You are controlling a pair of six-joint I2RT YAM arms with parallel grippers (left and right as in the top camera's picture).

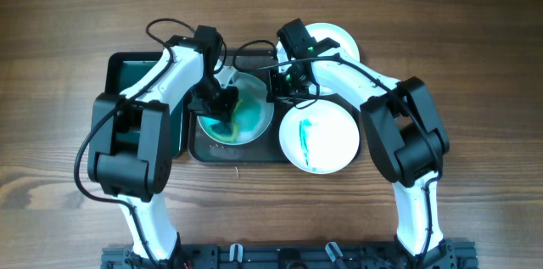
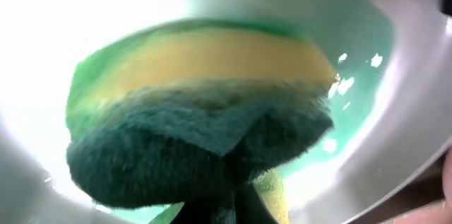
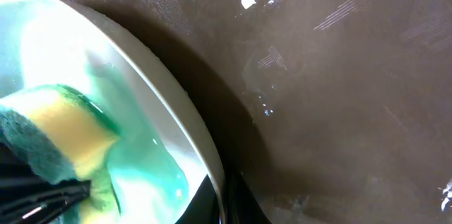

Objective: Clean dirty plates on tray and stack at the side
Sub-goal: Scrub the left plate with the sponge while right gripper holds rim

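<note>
my left pincer (image 1: 222,106) is clamped on the sponge (image 2: 205,75), pressing it into the teal-smeared plate (image 1: 253,123) that sits on the dark tray (image 1: 254,154); my right pincer (image 1: 280,91) is at that plate's right rim, and i cannot tell whether it grips; a second plate (image 1: 331,137) with a teal streak lies at the tray's right end; a third plate (image 1: 338,38) looks plain white, partly under the right arm on the tray's far right corner.
</note>
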